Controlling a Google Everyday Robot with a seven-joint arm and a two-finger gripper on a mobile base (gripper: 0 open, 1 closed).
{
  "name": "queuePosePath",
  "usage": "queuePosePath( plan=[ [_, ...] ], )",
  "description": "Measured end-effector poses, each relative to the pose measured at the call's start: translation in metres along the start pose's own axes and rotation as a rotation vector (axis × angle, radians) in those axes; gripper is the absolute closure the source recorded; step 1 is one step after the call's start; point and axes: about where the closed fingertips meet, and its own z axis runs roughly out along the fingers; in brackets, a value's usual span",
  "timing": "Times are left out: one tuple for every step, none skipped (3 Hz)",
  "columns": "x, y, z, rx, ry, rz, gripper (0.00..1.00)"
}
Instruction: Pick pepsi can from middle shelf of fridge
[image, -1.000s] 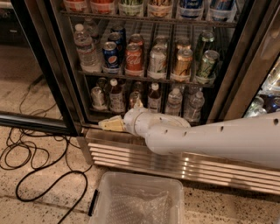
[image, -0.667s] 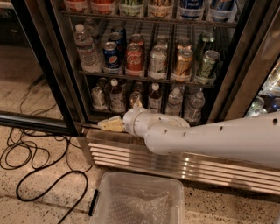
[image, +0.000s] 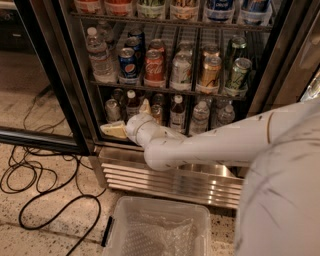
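The pepsi can (image: 128, 64), blue with the round logo, stands at the front left of the middle shelf (image: 165, 90) of the fridge (image: 67, 90). It is between a water bottle (image: 100, 57) and a red Coca-Cola can (image: 154, 67). My gripper (image: 129, 119) is below that shelf, in front of the bottles on the bottom shelf. Its two cream fingers (image: 114, 131) are spread apart and hold nothing. The gripper is under the pepsi can and apart from it. My white arm reaches in from the lower right.
A silver can (image: 181, 71), a gold can (image: 209, 72) and green cans (image: 236, 74) fill the rest of the middle shelf. Small bottles (image: 177, 112) stand below. The slatted steel base (image: 170, 181), a clear plastic bin (image: 157, 227) and black cables (image: 35, 175) lie below.
My gripper has moved left at the level of the bottom-shelf bottles, closer under the pepsi can. More of my arm fills the lower right.
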Motion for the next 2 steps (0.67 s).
queuePosePath(
  plan=[
    [-0.0160, 0.0062, 0.0314, 0.017, -0.077, -0.050, 0.00],
    [-0.0160, 0.0062, 0.0314, 0.017, -0.077, -0.050, 0.00]
  ],
)
